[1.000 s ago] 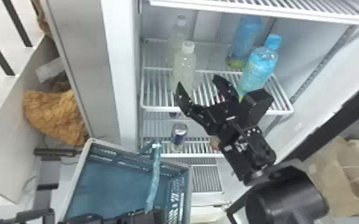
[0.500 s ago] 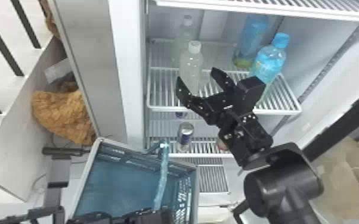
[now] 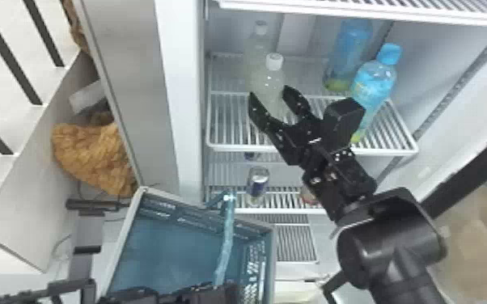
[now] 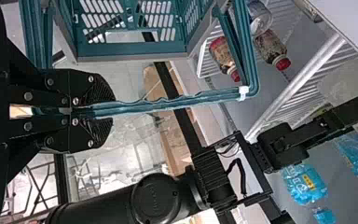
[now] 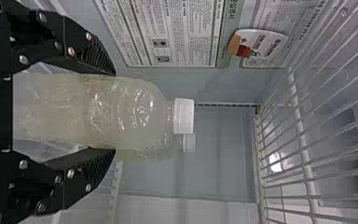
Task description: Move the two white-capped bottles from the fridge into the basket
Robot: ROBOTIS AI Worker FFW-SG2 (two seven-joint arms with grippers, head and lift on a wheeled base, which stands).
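Tho cap [image 5: 183,115] is wht, front btl [image 5: 102,112] looks cloudy.

In the head view, masked behind the front white-capped bottle [image 3: 274,77]: part of the rear white-capped bottle [image 3: 255,46]. Masked by the right gripper [image 3: 269,91]: lower part of the front bottle. Also masked by that gripper: part of the blue-capped bottle [image 3: 374,81]. Cut off by the bottom edge: basket [image 3: 166,250] and left gripper [image 3: 226,293]. Too blurred to identify behind the right arm: reddish item [image 3: 308,196]. In the left wrist view, covered by the fingers: gripped stretch of the basket handle [image 4: 168,105].
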